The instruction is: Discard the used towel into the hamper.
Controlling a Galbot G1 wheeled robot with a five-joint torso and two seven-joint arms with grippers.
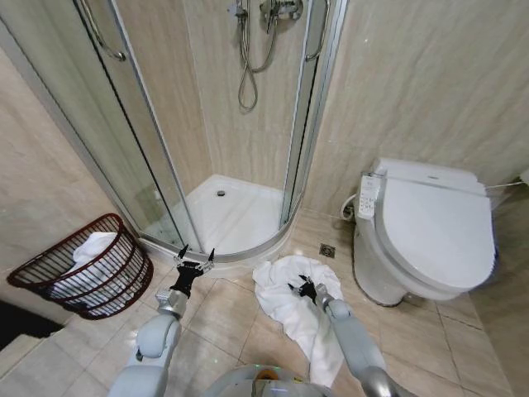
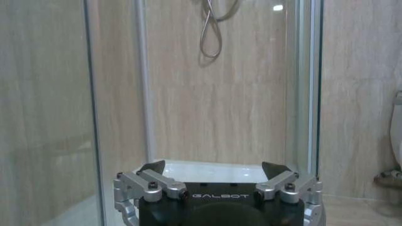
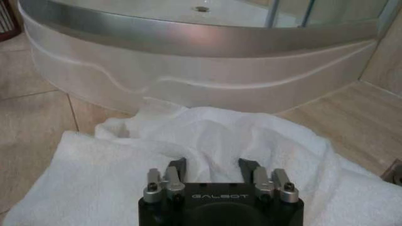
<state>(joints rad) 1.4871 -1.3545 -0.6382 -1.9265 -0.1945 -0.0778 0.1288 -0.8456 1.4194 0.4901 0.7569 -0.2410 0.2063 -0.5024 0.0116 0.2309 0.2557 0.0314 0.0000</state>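
Towel [image 1: 291, 308] crumpled on floor by shower base; right gripper [image 1: 304, 289] down on it, fingers open astride a fold. Left gripper [image 1: 194, 258] idle, open. Reach step; next: close, lift, carry to hamper [image 1: 50, 266] far left.

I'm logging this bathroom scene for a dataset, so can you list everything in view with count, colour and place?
towel: one, white, crumpled on the floor before the shower.
hamper: one, dark reddish-brown, by the left wall, white cloth inside.
shower enclosure: one, glass with silver frame, white tray, in the corner.
shower hose: one, silver, on the shower wall.
toilet: one, white, lid closed, on the right.
floor drain: one, metal, between shower and toilet.
left hand: open, above the floor near the shower rim.
right hand: open, over the towel.
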